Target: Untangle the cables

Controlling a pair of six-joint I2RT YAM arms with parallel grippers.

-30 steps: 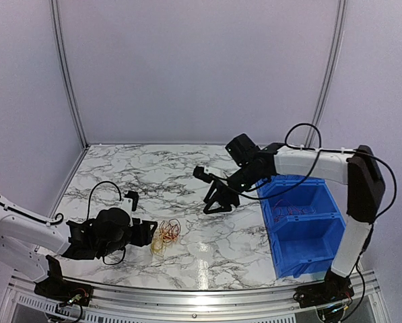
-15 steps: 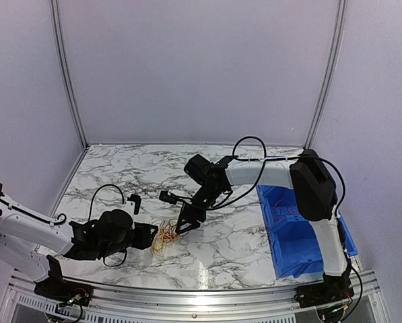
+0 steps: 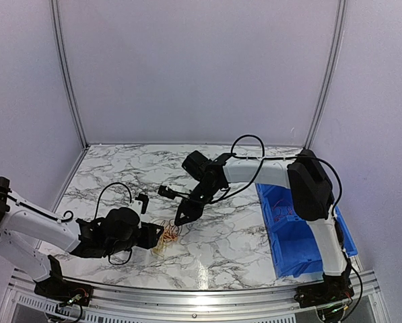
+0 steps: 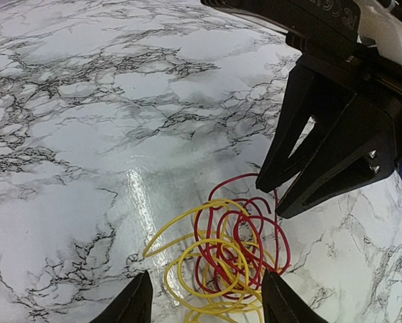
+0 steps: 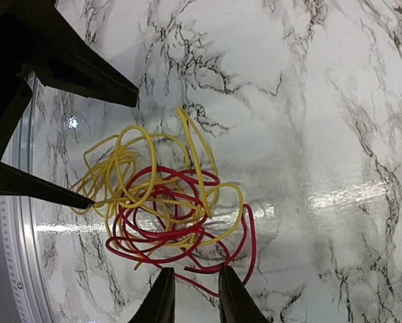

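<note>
**Two grippers at a tangle of wires**

The cables (image 3: 165, 233), looped red and yellow, lie on the marble table (image 3: 227, 252), near and left of centre. The left gripper (image 4: 207, 304) has its fingers spread either side of them. The right gripper (image 5: 192, 295) has its fingers slightly apart, tips at the tangle's far edge.

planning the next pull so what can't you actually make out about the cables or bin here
- cables: near loops cut off by the left wrist view's bottom edge.
- Their crossings: too small in the top view.
- blue bin: thin strands inside, too small to identify.
</note>
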